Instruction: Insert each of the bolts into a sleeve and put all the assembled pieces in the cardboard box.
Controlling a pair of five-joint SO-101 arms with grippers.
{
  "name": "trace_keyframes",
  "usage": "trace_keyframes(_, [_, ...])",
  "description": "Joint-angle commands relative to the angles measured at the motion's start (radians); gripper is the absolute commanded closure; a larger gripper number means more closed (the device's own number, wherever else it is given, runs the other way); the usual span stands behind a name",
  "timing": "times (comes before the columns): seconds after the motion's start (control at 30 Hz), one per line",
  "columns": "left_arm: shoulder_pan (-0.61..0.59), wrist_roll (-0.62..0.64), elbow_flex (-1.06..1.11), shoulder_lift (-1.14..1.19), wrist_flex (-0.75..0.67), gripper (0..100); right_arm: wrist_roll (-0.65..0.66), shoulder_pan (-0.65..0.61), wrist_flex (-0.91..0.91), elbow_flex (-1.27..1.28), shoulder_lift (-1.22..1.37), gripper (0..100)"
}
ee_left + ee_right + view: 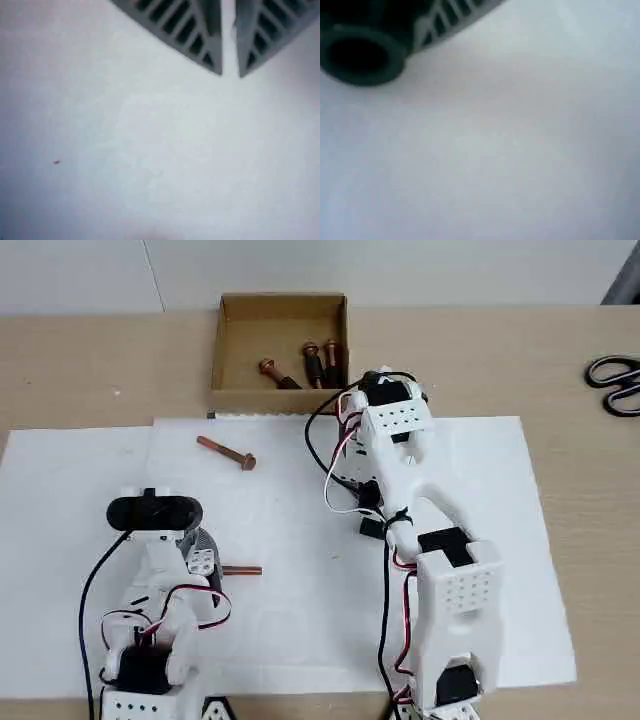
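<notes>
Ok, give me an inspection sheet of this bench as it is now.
Surface: wooden table under white paper.
Job's things: three sleeved bolts in cardboard box; loose bolt on paper; second bolt beside left gripper, hold unclear.
Clutter: scissors on bare table beyond the paper.
Grippers: right gripper shut on black sleeve.
Cables: wires run along both arms.
Surroundings: white wall behind.

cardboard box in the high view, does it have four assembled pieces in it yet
No, the cardboard box holds three assembled pieces, each a bolt in a dark sleeve.
</notes>
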Motion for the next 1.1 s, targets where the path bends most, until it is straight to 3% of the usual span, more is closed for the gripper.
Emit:
trace_keyframes(0.0, [-0.008, 0.006, -0.002, -0.006, -0.02, 99, 0.028, -0.012, -0.004, -0.012, -0.028, 99.6])
trace_keyframes(0.33, [-0.008, 0.006, -0.002, -0.006, -0.018, 99, 0.046, -0.056, 0.185, -0.015, -0.39, 99.6])
trace_keyframes(0.63, [-0.006, 0.006, -0.036, -0.002, -0.02, 99, 0.1, -0.024, 0.196, -0.003, -0.688, 99.6])
trace_keyframes(0.87, [-0.005, 0.002, -0.318, 0.037, 0.095, 99, 0.169, 0.099, 0.194, 0.135, -0.809, 99.6])
trace_keyframes(1.07, [-0.009, 0.006, -0.67, 0.399, 0.275, 99, 0.169, 0.179, 0.191, 0.339, -0.934, 99.6])
